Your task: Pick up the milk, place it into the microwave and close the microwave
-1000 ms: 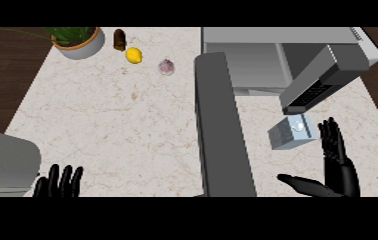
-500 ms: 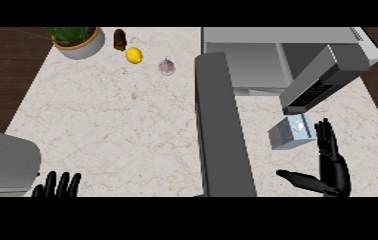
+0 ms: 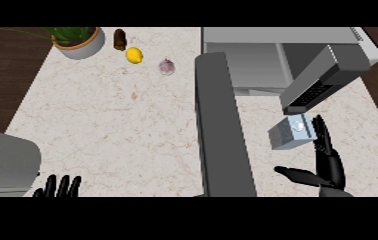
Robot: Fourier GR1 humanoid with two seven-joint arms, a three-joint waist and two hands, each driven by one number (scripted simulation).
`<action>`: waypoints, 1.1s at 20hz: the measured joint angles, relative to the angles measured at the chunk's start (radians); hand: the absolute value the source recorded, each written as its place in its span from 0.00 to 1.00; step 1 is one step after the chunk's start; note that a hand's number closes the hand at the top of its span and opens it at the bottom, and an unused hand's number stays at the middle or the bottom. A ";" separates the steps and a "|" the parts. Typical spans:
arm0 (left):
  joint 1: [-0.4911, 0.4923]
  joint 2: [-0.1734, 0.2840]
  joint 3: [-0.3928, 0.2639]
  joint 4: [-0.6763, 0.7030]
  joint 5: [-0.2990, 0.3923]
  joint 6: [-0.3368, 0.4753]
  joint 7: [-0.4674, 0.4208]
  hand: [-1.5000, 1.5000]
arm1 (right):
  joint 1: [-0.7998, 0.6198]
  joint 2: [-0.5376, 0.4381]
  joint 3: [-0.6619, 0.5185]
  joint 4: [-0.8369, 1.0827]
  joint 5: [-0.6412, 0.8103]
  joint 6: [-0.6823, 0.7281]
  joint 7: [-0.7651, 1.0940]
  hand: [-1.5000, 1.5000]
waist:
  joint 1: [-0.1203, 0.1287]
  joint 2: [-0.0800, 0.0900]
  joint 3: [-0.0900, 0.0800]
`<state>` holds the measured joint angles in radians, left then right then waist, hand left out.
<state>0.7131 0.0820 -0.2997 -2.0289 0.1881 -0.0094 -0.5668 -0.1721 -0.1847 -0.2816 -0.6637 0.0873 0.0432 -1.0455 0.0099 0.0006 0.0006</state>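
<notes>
The milk [image 3: 291, 133] is a small grey-blue carton standing on the counter at the right, just in front of the microwave [image 3: 255, 59]. The microwave's door [image 3: 221, 129] is swung wide open and runs down the middle of the view. My right hand [image 3: 327, 166] is open beside the carton on its right, fingers straight and reaching alongside it, thumb spread out to the left below it. Whether the fingers touch the carton I cannot tell. Only the fingertips of my left hand [image 3: 59, 186] show at the lower left edge, straight and holding nothing.
A potted plant [image 3: 76, 40], a brown item [image 3: 119, 39], a lemon [image 3: 133, 55] and a garlic bulb [image 3: 167, 66] sit at the counter's far left. A grey appliance [image 3: 16, 166] stands at the lower left. A dark keypad panel [image 3: 325, 79] angles over the right side.
My right hand has slid a little left and up beside the milk. My left hand has sunk toward the lower edge, leaving only fingertips in view.
</notes>
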 measured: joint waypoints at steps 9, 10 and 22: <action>0.015 0.022 0.004 0.003 0.020 -0.006 -0.017 0.00 | -0.085 0.011 0.009 0.084 -0.006 0.002 -0.003 0.00 | 0.000 0.000 0.000; 0.025 0.024 -0.005 -0.008 0.015 -0.002 -0.015 0.00 | -0.078 0.010 0.012 0.072 -0.010 0.005 0.002 0.00 | 0.000 -0.001 0.000; -0.001 0.038 0.011 0.010 0.037 -0.007 -0.016 0.00 | -0.181 0.013 -0.025 0.151 0.016 -0.129 -0.014 1.00 | 0.003 0.001 0.000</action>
<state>0.7125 0.1198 -0.2883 -2.0187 0.2251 -0.0161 -0.5825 -0.3531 -0.1720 -0.3068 -0.5125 0.1037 -0.0859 -1.0592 0.0134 0.0015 0.0002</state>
